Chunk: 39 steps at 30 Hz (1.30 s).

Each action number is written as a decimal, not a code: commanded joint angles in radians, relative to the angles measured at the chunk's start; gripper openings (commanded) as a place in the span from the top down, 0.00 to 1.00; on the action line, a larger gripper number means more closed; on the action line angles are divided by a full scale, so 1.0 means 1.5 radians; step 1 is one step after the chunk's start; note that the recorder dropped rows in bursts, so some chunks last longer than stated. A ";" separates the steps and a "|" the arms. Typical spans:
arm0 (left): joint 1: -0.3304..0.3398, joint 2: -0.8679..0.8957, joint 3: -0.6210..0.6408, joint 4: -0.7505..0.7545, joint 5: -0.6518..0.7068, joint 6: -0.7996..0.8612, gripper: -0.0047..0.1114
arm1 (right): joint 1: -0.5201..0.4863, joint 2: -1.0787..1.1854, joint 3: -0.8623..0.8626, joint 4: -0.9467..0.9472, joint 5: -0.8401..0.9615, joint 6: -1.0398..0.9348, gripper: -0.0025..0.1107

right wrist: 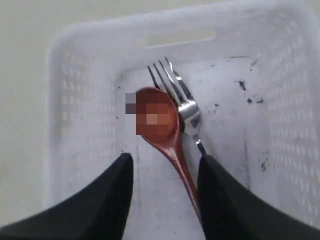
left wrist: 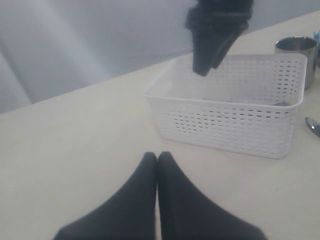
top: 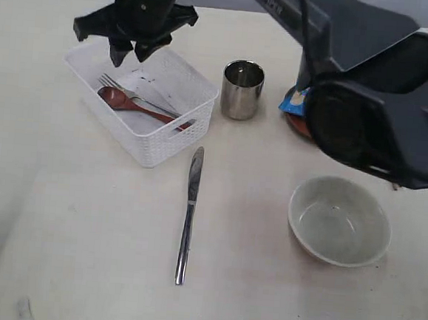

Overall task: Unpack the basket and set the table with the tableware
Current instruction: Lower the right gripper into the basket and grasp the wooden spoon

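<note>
Right gripper hangs over the basket, upper left of the exterior view. Its jaws are partly open and hold nothing. Spoon lies on the basket floor just below, fork close alongside. The spoon's long axis runs diagonally, bowl toward upper left, handle toward lower right. In the right wrist view the handle passes between the fingers. Left gripper is closed and empty, clear of the basket, so the right arm is nearer.

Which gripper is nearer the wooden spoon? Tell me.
Right. The right gripper hangs open above the spoon in the basket; the left gripper is shut, outside the basket.
</note>
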 commanded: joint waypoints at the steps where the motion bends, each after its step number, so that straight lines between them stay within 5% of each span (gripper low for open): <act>1: -0.004 0.000 0.002 -0.003 0.001 -0.003 0.96 | -0.001 0.030 -0.008 -0.006 0.008 -0.107 0.62; 13: -0.004 0.000 0.002 -0.003 0.001 -0.003 0.96 | 0.015 0.044 0.028 -0.071 0.008 -0.211 0.61; 19: -0.004 0.000 0.002 -0.003 0.001 -0.003 0.96 | 0.020 0.050 0.038 -0.126 0.008 -0.217 0.50; 25: -0.004 0.000 0.002 -0.003 0.001 -0.003 0.96 | 0.018 0.075 0.038 -0.126 0.008 -0.207 0.50; 34: -0.004 0.000 0.002 -0.003 0.001 -0.003 0.96 | 0.018 0.102 0.038 -0.112 0.008 -0.211 0.98; 39: -0.004 0.000 0.002 -0.003 0.001 -0.003 0.96 | 0.027 0.085 0.038 -0.120 0.008 -0.211 0.98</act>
